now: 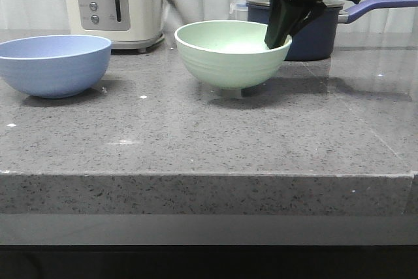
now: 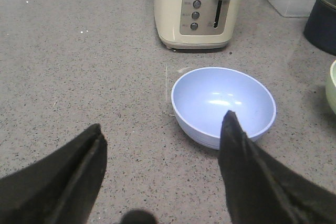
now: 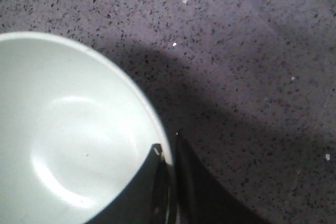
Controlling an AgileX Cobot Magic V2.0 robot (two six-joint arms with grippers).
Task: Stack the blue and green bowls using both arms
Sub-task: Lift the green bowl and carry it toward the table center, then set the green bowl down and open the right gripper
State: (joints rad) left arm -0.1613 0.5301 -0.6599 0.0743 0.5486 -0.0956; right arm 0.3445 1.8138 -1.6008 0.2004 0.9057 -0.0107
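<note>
The green bowl [image 1: 232,53] is a round, matte, pale mint piece with faint ridges under its rim, and it sits slightly lifted off the counter, a small gap of shadow showing under its foot. The right gripper [image 1: 277,40], angular and black, comes down from above and pinches the bowl's far right rim, one finger inside and one outside; the right wrist view shows the rim [image 3: 167,153] clamped between them. The blue bowl [image 1: 53,63] is the same shape in a soft periwinkle, resting on the counter well to the left, apart from the green one. The left gripper [image 2: 163,145] hangs over the counter just short of that bowl, its black fingers [image 2: 236,150] spread wide with nothing between them. The countertop [image 1: 196,135] is speckled grey stone, polished enough to catch reflections, with a thick squared front edge. Behind stand a cream toaster [image 1: 114,4] with a lever and buttons, a dark navy saucepan [image 1: 313,27], and pale curtains.
</note>
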